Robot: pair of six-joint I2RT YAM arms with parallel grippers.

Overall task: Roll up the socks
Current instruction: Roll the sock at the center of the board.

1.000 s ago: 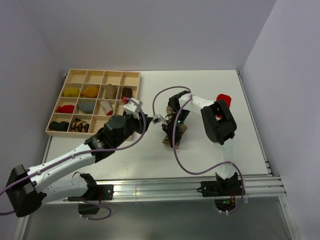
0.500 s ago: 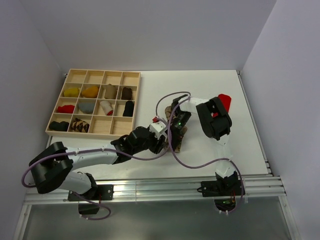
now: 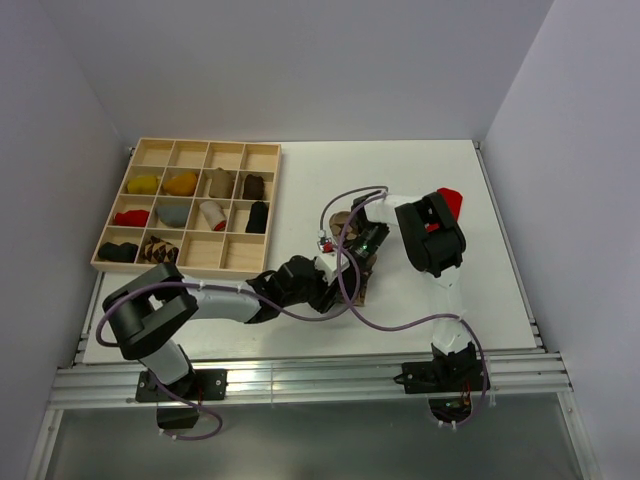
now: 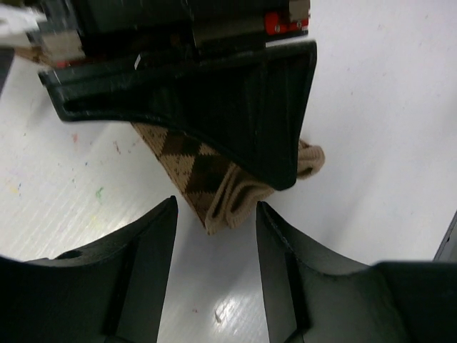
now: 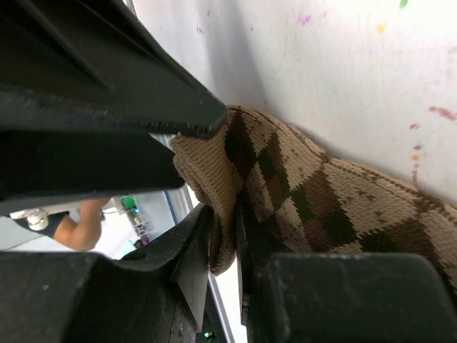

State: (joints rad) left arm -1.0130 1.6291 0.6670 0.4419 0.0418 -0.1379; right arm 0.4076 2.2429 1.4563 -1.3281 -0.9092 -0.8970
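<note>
The brown-and-tan argyle sock (image 3: 360,284) lies partly folded on the white table (image 3: 470,290) in front of the arms. My right gripper (image 5: 225,239) is shut on a fold of that sock (image 5: 307,193) and presses it low to the table. My left gripper (image 4: 214,214) is open, and the sock's folded end (image 4: 225,196) lies just ahead of its fingertips, not touching them. In the top view the left gripper (image 3: 332,286) sits close beside the right gripper (image 3: 357,262). A black sock (image 3: 258,216) rests in a tray compartment. The red sock (image 3: 449,198) lies behind the right arm.
A wooden compartment tray (image 3: 205,143) stands at the back left with yellow (image 3: 143,185), orange (image 3: 181,183), red (image 3: 131,217) and grey (image 3: 176,212) bundles, among others. Purple cables (image 3: 345,300) loop over the sock area. Grey walls close three sides.
My left arm has swung from the tray down to the argyle sock and its jaws have opened; the black sock stays in the tray. The right gripper has kept its hold.
</note>
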